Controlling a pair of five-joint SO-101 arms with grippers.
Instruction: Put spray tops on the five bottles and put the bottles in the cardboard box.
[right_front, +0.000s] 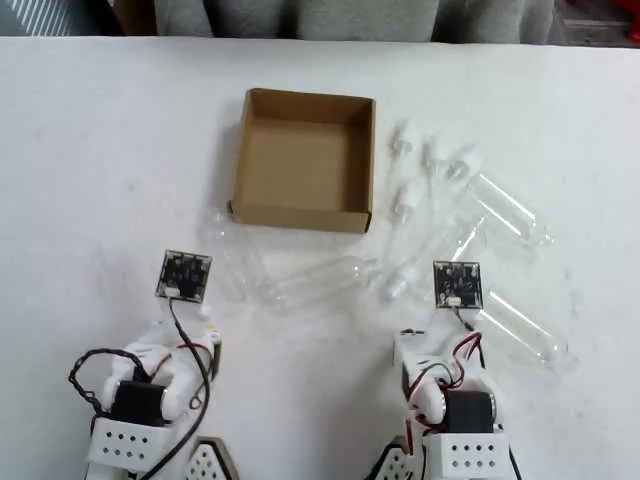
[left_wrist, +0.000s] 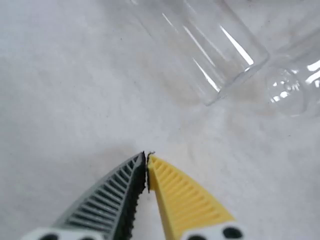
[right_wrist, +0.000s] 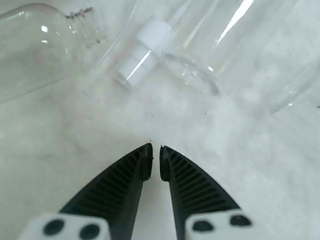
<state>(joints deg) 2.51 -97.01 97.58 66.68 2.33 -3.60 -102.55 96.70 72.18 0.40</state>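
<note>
The left gripper (left_wrist: 146, 161) is hovering over the table (right_front: 100, 150), jaws pressed together, holding nothing. The right gripper (right_wrist: 155, 159) is hovering likewise, jaws nearly touching. Bottles (right_front: 505, 208) are lying flat near the box (right_front: 300, 165). Spray tops (right_front: 404, 205) are lying just beside it.

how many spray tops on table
5 spray tops: three right of the box near its far corner, one by its near corner, one ahead of the right gripper; more may be hidden.

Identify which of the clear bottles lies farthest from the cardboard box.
The bottle at the high view's lower right, lying toward the table's right edge. The others lie closer to the cardboard box, near its front or right side.
</note>
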